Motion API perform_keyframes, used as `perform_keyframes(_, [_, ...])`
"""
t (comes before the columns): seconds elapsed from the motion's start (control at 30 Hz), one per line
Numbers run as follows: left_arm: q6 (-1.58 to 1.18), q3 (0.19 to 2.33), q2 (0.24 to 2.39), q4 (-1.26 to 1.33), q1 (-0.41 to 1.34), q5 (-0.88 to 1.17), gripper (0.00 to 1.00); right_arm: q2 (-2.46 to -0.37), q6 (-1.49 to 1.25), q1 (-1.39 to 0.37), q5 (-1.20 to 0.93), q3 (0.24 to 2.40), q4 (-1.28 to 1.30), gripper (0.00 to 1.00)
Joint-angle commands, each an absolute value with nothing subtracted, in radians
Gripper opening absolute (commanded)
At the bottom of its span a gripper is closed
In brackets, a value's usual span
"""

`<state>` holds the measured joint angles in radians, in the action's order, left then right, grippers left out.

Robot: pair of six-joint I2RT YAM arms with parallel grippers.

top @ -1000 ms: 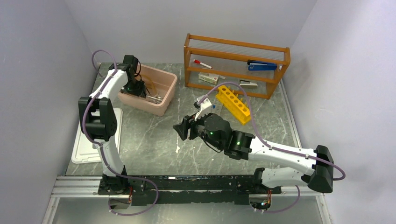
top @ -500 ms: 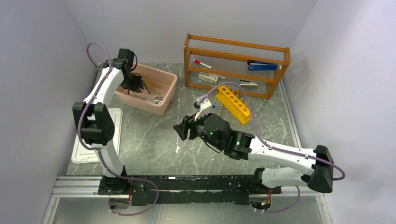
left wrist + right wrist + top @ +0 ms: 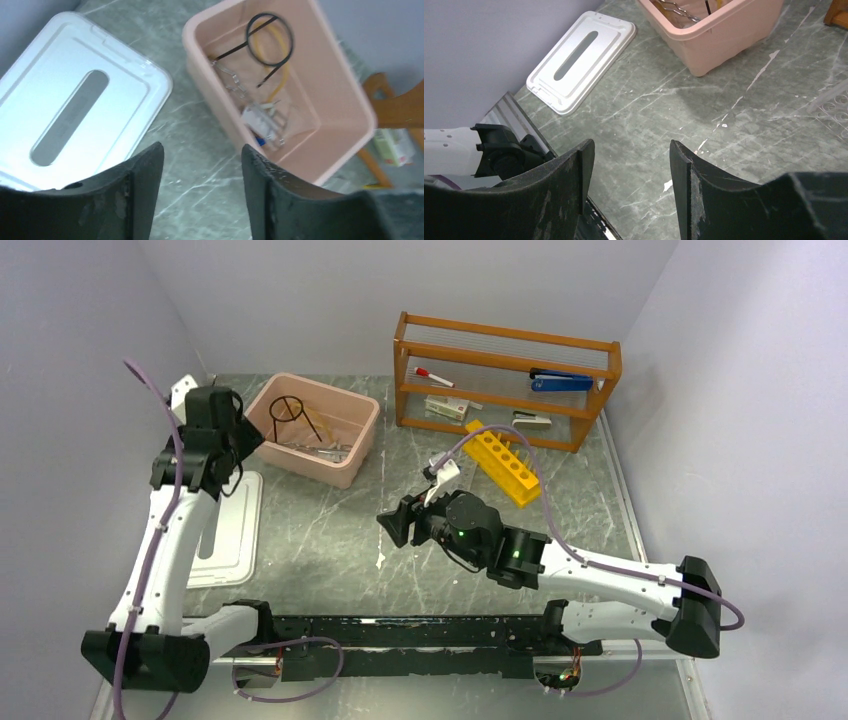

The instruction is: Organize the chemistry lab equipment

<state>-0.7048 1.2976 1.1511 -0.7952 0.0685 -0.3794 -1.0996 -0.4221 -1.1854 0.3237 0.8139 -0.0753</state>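
Your left claw (image 3: 200,155) is hovering with its jaws parted and nothing between them, above the counter (image 3: 200,115) in the gap between the white lid (image 3: 75,100) and the pink bin (image 3: 345,105). In the top view it is sitting at about 9 o'clock of the bin.

Inside the bin, the black wire ring stand (image 3: 232,49) is resting at the far end. The tan rubber tubing (image 3: 287,70) is showing through its ring, and the silvery metal tongs (image 3: 227,75) are lying beside it. A blue-capped tube (image 3: 257,141) is peeking out at the near end.

Your right claw (image 3: 630,147) is standing wide open and empty over mid-counter, pointing toward 10 o'clock. The yellow rack (image 3: 500,462) is lying at its 2 o'clock.
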Motion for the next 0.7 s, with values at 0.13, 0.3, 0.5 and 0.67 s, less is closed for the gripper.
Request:
perform_keyframes(0.13, [-0.560, 1.016, 1.072, -0.764, 0.029, -0.345, 0.69, -1.034, -0.432, -1.180, 0.319, 0.758, -0.135, 0.61])
perform_keyframes(0.3, [-0.598, 0.869, 1.114, -0.707, -0.037, -0.246, 0.64, -1.026, -0.444, -1.181, 0.313, 0.744, -0.143, 0.61])
perform_keyframes(0.5, [-0.531, 0.778, 1.235, -0.590, -0.130, -0.208, 0.66, -1.013, -0.451, -1.181, 0.319, 0.726, -0.162, 0.61])
perform_keyframes(0.67, [-0.497, 0.780, 1.331, -0.530, -0.217, -0.115, 0.71, -0.991, -0.465, -1.180, 0.326, 0.685, -0.205, 0.61])
